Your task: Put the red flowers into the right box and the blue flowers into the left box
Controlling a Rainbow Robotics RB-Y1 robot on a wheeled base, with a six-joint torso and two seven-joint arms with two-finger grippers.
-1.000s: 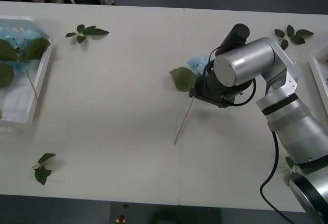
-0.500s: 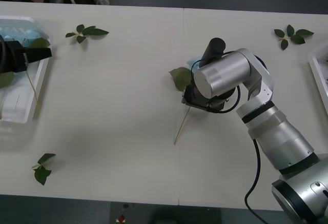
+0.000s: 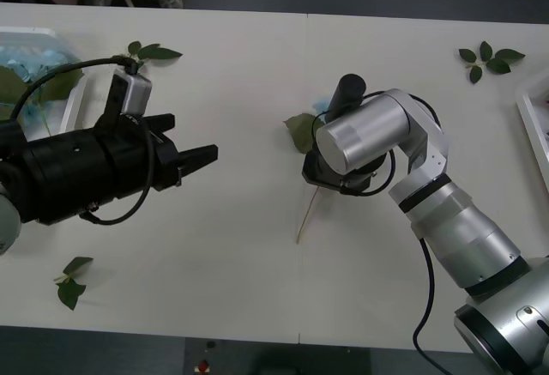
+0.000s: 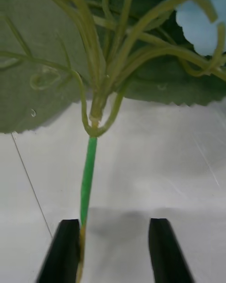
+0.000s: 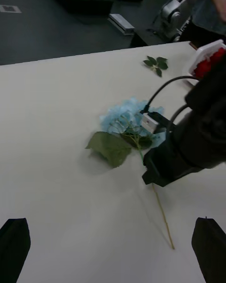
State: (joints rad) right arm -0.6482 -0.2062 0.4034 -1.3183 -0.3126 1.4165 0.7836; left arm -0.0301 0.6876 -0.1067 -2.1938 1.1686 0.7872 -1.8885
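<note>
One table is being occupied by both arms, largest items first. The left box is being partly hidden at the table's far left edge by the black left arm, with blue flowers lying inside it. The right box is lying at the table's right end, with red flowers visible within it. The left gripper is being held over the table left of centre, its fingers spread wide with nothing between them. The right gripper is being held low over one blue flower lying near the table's centre; its fingers are parted, the stem passing just beside one finger, not clamped. Loose leaf sprigs are lying scattered around the table.
</note>
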